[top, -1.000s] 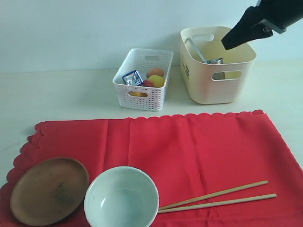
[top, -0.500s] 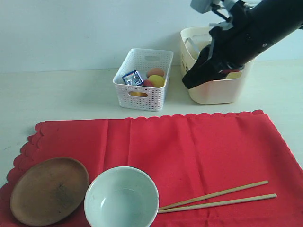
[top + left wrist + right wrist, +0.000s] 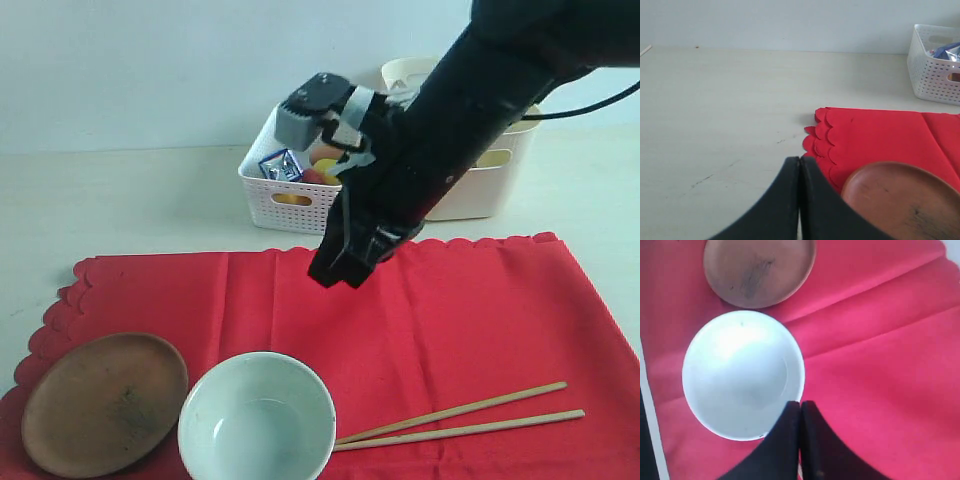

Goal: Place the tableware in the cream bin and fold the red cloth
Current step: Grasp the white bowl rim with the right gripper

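Spreading across the near half of the pale table, the red cloth lies flat and unfolded, its scalloped edge facing the bins. The right arm slants down from the upper right across the middle and hides most of the cream bin, so what lies inside cannot be seen. It also covers the right end of the white basket, while a blue-and-white snack packet shows at the left end. The right gripper hangs above the cloth with its fingers pressed together, empty. In its wrist view it sits over the rim of the bowl.

The brown plate rests on the cloth's left corner, just beside the bowl. The two chopsticks lie on the cloth right of the bowl. The left gripper appears only in its wrist view, well above the table near the cloth's corner, with its fingers closed on nothing.
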`<action>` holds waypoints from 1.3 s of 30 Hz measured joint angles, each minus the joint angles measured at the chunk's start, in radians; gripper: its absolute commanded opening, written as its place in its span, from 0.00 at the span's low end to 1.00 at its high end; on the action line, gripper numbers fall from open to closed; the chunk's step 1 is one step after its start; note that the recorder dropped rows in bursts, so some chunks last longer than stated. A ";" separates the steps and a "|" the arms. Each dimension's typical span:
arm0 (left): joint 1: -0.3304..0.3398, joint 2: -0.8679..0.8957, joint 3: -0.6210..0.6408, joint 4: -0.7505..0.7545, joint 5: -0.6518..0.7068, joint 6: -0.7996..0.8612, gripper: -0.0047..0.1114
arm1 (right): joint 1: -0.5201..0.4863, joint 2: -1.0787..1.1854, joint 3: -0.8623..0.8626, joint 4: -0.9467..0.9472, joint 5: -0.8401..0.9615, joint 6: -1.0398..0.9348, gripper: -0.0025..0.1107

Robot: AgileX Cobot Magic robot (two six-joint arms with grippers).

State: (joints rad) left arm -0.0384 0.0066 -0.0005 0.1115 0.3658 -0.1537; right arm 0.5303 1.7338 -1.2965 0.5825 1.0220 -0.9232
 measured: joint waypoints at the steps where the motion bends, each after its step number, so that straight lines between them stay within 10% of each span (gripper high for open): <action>1: 0.000 0.000 0.000 0.000 0.000 0.000 0.04 | 0.012 0.015 0.000 -0.004 0.003 0.005 0.14; 8: 0.000 0.000 0.000 0.000 0.000 0.000 0.04 | 0.080 0.120 0.000 -0.092 0.000 0.062 0.37; 18: 0.000 0.000 0.000 0.000 0.000 0.000 0.04 | 0.148 0.236 0.000 -0.222 -0.125 0.214 0.39; 25: 0.000 0.000 0.000 0.000 0.000 0.000 0.04 | 0.155 0.298 0.000 -0.157 -0.144 0.224 0.02; 39: 0.000 0.000 0.000 0.000 0.000 0.000 0.04 | 0.155 0.140 0.000 -0.127 -0.158 0.255 0.02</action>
State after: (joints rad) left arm -0.0384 0.0066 -0.0005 0.1115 0.3658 -0.1537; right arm 0.6850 1.8733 -1.2965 0.4557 0.8640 -0.6685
